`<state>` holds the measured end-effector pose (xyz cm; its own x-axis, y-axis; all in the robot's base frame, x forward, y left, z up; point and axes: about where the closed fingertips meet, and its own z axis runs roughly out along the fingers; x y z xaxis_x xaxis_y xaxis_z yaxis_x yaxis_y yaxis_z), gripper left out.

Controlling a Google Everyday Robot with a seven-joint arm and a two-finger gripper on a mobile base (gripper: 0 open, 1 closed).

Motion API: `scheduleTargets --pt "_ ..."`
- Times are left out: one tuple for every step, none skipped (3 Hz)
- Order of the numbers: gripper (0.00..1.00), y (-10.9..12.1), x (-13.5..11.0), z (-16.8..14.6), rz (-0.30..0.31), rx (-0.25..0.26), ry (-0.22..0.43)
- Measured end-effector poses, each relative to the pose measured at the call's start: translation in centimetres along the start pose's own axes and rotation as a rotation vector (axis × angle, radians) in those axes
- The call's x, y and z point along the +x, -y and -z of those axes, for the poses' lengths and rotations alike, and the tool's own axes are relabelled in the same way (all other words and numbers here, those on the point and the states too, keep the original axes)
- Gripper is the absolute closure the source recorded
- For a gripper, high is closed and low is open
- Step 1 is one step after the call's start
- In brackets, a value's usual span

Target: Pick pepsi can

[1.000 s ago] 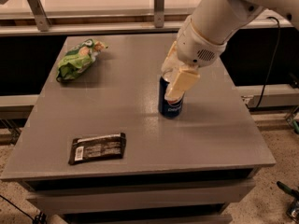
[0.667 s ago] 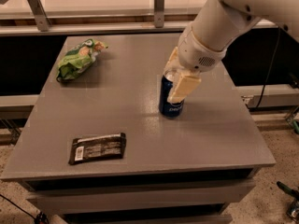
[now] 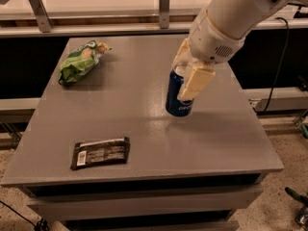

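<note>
The pepsi can [image 3: 175, 97] is gripped by the hand [image 3: 184, 81] toward the counter's [image 3: 144, 143] right edge; lift judged under way

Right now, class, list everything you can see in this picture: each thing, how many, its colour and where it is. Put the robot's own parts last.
pepsi can: 1, dark blue with a silver top, right of the table's centre, slightly tilted
snack bag: 1, green, far left part of the table
wrapper with a barcode: 1, dark, lying flat near the front left edge
table: 1, grey, fills the middle of the view
cable: 1, black, hanging to the right of the table
arm: 1, white, reaching in from the upper right
gripper: 1, cream fingers, closed on the pepsi can's upper part
</note>
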<state>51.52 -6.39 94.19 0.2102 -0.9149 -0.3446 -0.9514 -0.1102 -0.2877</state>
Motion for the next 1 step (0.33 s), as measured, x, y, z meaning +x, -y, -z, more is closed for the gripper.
scheduleTargets --pt "1.00 -0.50 -2.84 5.53 0.059 0.021 0.030"
